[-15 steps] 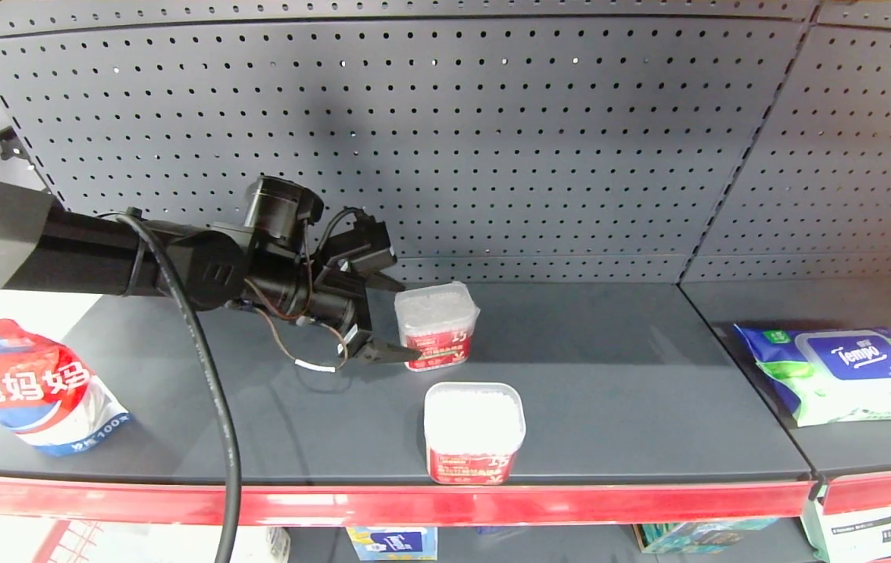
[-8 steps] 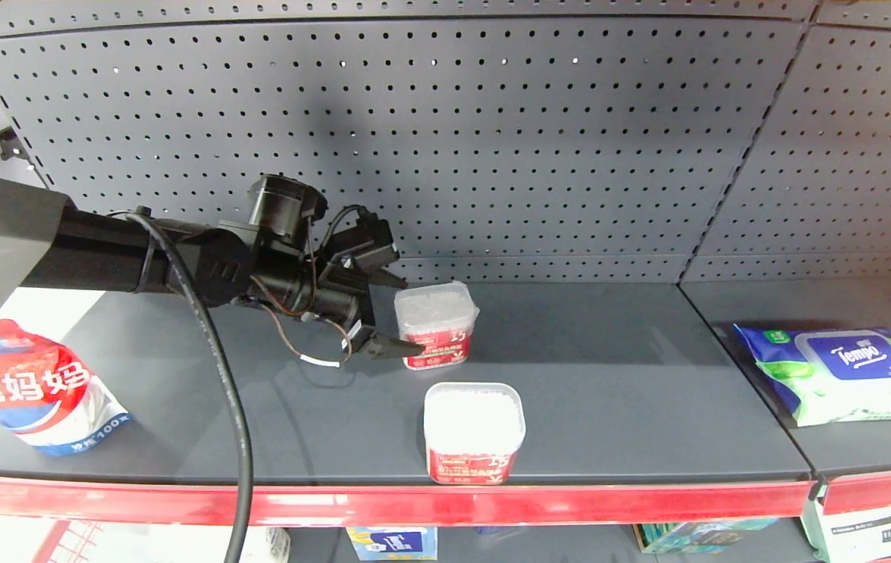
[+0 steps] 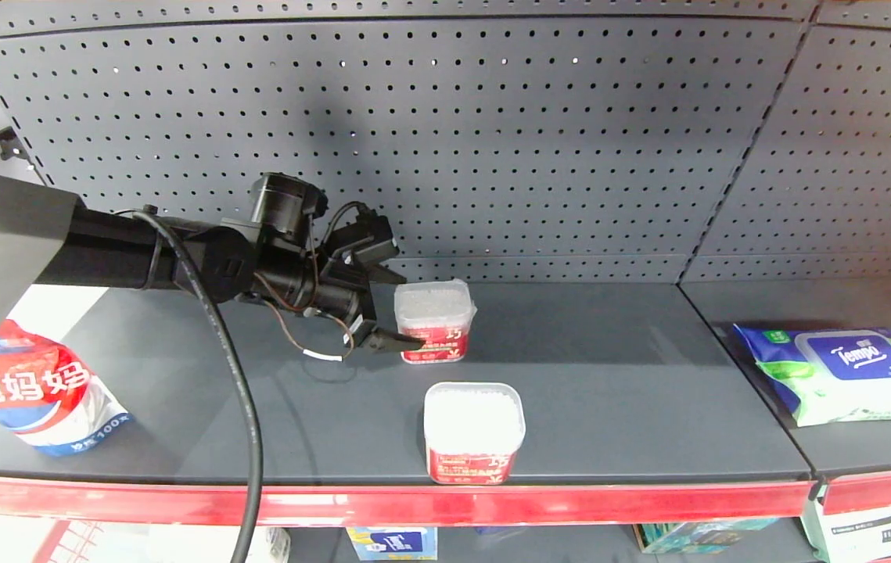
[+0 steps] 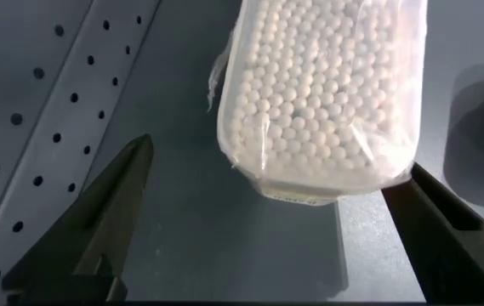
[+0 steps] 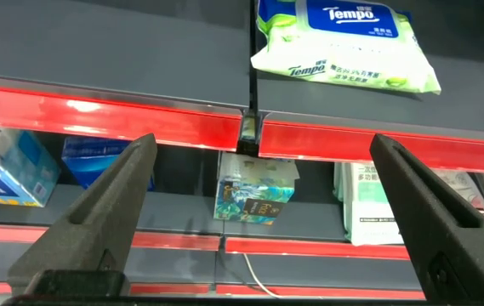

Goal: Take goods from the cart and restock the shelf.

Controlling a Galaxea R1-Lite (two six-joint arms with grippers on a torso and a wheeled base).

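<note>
Left gripper (image 3: 412, 311): wide open, clamped on nothing. Between its 2 fingers, up by the tips: clear tub (image 3: 435, 309), 1 fingertip just beside its corner

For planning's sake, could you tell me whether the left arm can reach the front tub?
Probably yes: the front tub stands alone on the shelf, nothing between it and the left gripper, open around the rear tub.

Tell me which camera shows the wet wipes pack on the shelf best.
The head view: the wet wipes pack lies flat on the shelf, in its right section, top face and flap in plain sight. The right wrist view sees the pack from above and in front, its far end cut off at the picture's edge.
</note>
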